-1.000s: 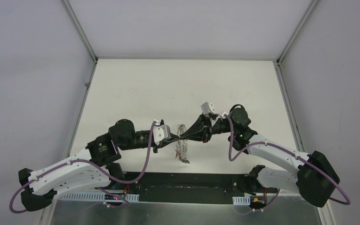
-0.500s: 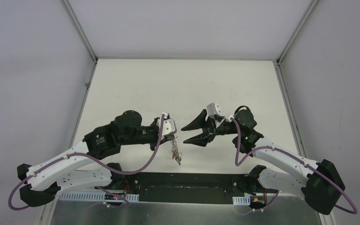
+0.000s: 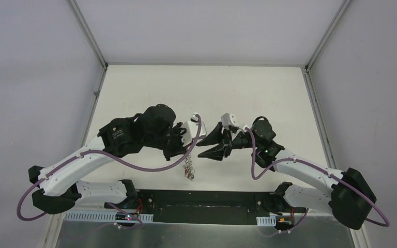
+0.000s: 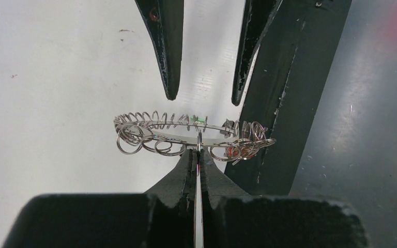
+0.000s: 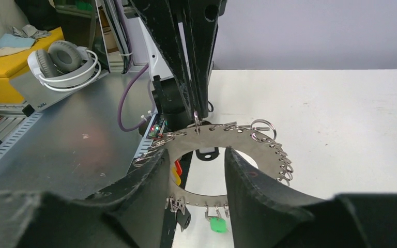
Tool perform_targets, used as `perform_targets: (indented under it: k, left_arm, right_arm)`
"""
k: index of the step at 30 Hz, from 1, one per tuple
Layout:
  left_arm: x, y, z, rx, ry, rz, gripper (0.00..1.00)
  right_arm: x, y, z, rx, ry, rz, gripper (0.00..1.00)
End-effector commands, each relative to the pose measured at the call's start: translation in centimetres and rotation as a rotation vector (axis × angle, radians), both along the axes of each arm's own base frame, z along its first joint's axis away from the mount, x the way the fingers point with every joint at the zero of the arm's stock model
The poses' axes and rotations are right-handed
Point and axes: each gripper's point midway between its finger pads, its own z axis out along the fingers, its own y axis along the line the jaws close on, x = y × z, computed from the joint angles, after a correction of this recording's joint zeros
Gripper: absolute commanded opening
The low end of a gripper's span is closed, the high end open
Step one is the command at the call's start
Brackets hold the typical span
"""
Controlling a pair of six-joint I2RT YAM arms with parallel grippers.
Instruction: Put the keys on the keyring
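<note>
My left gripper [image 4: 199,153] is shut on the edge of the keyring [image 4: 165,135], a flat grey ring lined with small silver loops, and holds it up in the air [image 3: 188,165]. In the right wrist view the keyring [image 5: 269,150] hangs from the left gripper [image 5: 196,118]. The green-tagged key [image 5: 217,225] and the black-tagged key [image 5: 184,219] hang from loops on its near edge. My right gripper [image 5: 196,153] is open and empty, its jaws just short of the ring, one on each side of the hole. It faces the left gripper [image 3: 185,151] in the top view [image 3: 200,149].
Red and yellow tags [image 5: 177,170] hang from the ring's left side. Another black tag [image 5: 207,153] shows through the hole. The white table [image 3: 201,93] ends at a black strip [image 3: 201,199] in front. Headphones [image 5: 64,62] lie on a metal shelf off the table.
The right gripper has opened. The left gripper has turned, still holding the ring.
</note>
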Motion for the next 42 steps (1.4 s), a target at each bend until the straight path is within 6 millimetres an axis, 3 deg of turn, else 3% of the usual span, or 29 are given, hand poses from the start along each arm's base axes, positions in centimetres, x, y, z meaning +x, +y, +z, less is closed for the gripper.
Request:
perform_targets:
  k: [1, 7, 15, 23, 36, 40, 42]
  left_arm:
    - [-0.5, 0.4, 1.7, 0.015, 0.042, 0.023, 0.0]
    - [-0.6, 0.5, 1.9, 0.073, 0.082, 0.035, 0.0]
    - [-0.5, 0.4, 2.0, 0.079, 0.088, 0.038, 0.0]
    - [-0.5, 0.4, 1.7, 0.085, 0.092, 0.038, 0.0]
    - [-0.5, 0.3, 2.1, 0.054, 0.073, 0.036, 0.0]
    - [-0.6, 0.3, 1.9, 0.052, 0.074, 0.03, 0.0]
    - [-0.6, 0.4, 1.8, 0.054, 0.073, 0.031, 0.0]
  right_arm:
    - [-0.2, 1.1, 2.9, 0.103, -0.029, 0.013, 0.44]
    - [-0.3, 2.4, 3.1, 0.138, -0.002, 0.01, 0.43]
    - [-0.8, 3.6, 3.4, 0.153, 0.007, 0.021, 0.33]
    - [-1.3, 4.0, 3.4, 0.153, 0.009, 0.052, 0.08]
    - [-1.5, 4.6, 2.9, 0.144, 0.013, 0.073, 0.12]
    - [-1.7, 4.6, 2.9, 0.143, 0.006, 0.082, 0.0]
    - [-1.8, 4.5, 2.9, 0.143, 0.004, 0.085, 0.0]
